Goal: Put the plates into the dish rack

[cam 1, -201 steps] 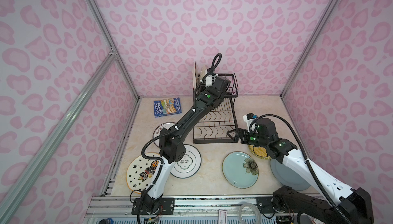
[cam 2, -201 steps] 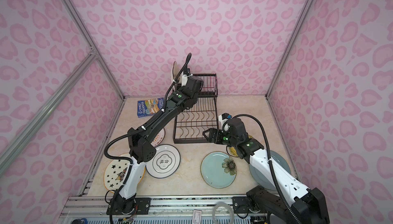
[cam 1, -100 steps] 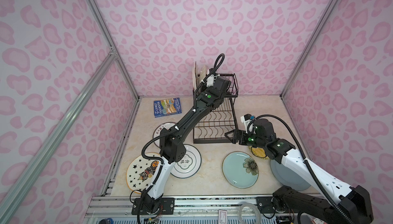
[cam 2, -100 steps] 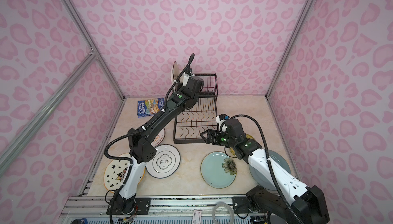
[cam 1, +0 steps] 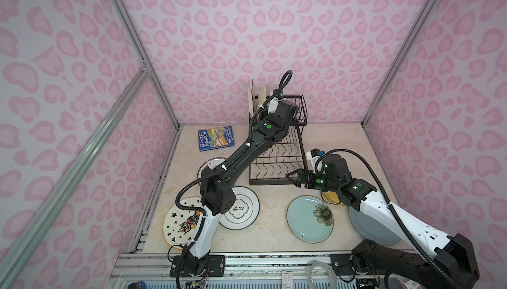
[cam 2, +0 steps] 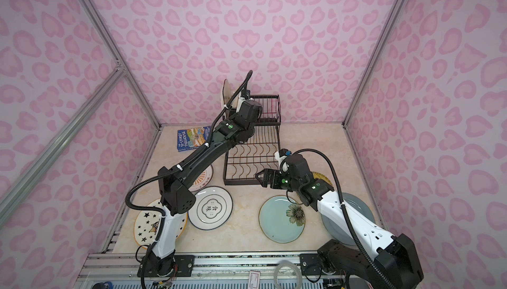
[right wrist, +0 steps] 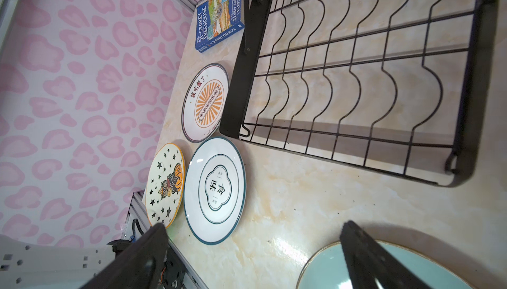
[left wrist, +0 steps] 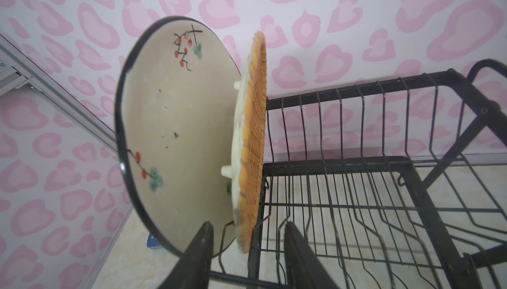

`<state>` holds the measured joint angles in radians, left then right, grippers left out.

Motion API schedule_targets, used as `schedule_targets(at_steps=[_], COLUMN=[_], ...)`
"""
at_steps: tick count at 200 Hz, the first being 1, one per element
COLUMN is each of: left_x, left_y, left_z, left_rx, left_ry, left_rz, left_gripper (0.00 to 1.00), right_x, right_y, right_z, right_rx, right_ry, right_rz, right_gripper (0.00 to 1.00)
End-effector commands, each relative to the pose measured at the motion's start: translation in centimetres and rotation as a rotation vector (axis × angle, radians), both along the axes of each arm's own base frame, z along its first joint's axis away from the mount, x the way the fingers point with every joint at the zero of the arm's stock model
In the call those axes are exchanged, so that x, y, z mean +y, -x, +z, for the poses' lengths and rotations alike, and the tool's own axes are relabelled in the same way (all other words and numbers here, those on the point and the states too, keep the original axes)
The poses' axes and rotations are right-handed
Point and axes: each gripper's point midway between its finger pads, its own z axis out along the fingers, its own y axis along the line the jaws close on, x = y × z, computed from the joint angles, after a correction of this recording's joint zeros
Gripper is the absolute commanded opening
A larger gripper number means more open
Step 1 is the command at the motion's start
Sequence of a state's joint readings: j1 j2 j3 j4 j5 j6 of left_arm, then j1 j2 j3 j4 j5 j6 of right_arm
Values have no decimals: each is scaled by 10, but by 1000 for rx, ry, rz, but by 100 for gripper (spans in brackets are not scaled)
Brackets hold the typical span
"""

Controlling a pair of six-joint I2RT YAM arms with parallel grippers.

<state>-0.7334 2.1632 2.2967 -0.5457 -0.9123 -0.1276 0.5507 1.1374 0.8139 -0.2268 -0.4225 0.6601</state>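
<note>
2 plates (left wrist: 175, 125) in rack (left wrist: 343, 162), 6 on table (cam 1: 273, 227)

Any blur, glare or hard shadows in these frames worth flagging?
Left wrist view: the left gripper is out of focus, the cream plate and woven plate sharp. Right wrist view: the right gripper is blurred, a small glare patch sits on the table beside the teal plate, and the dish rack throws soft shadows. Both top views: evenly lit.
</note>
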Motion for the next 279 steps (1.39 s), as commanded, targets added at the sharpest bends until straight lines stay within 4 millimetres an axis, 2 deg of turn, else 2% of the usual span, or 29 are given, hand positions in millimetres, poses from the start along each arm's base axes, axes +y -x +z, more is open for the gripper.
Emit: schedule_targets(at_steps=[1, 63, 77, 92, 125, 155, 162, 165, 175, 196, 202, 231, 279], left_x=[95, 112, 113, 113, 114, 113, 115, 114, 113, 103, 101, 100, 124], left_y=[111, 149, 159, 168, 189, 209, 215, 217, 223, 238, 243, 264, 295], left_z=[210, 218, 213, 198, 143, 76, 67, 53, 32, -10, -20, -66, -105], left_rx=[-344, -341, -323, -283, -156, -4, 16, 46, 99, 237, 274, 410, 444], left_ry=[307, 373, 394, 417, 450, 507, 519, 514, 523, 529, 533, 569, 703], left_rz=[-23, -125, -171, -229, -339, -432, -448, -449, -464, -526, -538, -546, -443], left_gripper=[44, 45, 45, 46, 48, 57, 62, 65, 72, 100, 97, 97, 97], right_x=[7, 18, 21, 24, 32, 44, 47, 49, 54, 67, 71, 94, 122], right_y=[-6, -5, -4, -4, -3, 2, 4, 4, 6, 11, 13, 22, 29], right_z=[9, 9, 7, 4, -11, -34, -39, -41, -49, -67, -72, -95, -129], right_rx=[-40, -44, -41, -37, -15, 20, 31, 33, 41, 62, 67, 106, 170], right_ry=[-17, -8, -4, 2, 29, 65, 71, 72, 74, 74, 77, 71, 26], right_rz=[0, 17, 23, 29, 54, 104, 116, 121, 142, 182, 199, 266, 278], right_gripper=[98, 98, 98, 98, 98, 98, 98, 98, 98, 98, 98, 98, 96])
